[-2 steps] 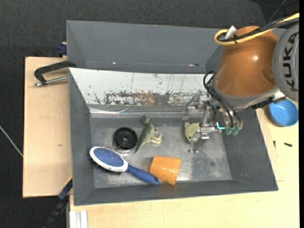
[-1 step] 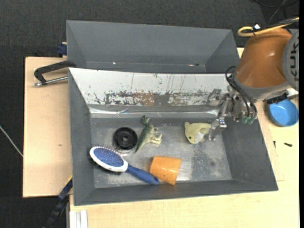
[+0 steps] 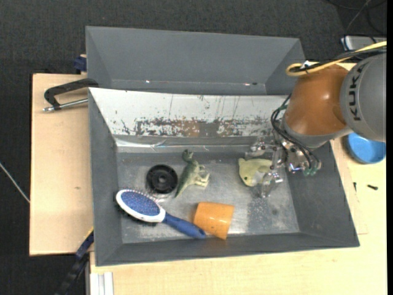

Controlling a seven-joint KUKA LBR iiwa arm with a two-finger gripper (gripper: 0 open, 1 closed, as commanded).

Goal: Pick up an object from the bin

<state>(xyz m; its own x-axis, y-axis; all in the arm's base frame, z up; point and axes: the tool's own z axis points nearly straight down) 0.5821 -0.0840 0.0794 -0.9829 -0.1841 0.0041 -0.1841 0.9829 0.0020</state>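
Observation:
My gripper (image 3: 274,165) hangs low over the right part of the bin floor, under the orange wrist cover. A pale yellow-green, lumpy soft thing (image 3: 250,170) lies right beside it on its left, touching or nearly touching it. Farther left lies a green toy dinosaur (image 3: 192,174). An orange cup (image 3: 214,219) lies on its side near the front wall, left of the gripper.
A black round disc (image 3: 161,178) sits on the left of the floor. A blue hairbrush (image 3: 147,208) lies in front of it, its handle reaching to the orange cup. Bare floor lies in front of the gripper, at the bin's right front corner.

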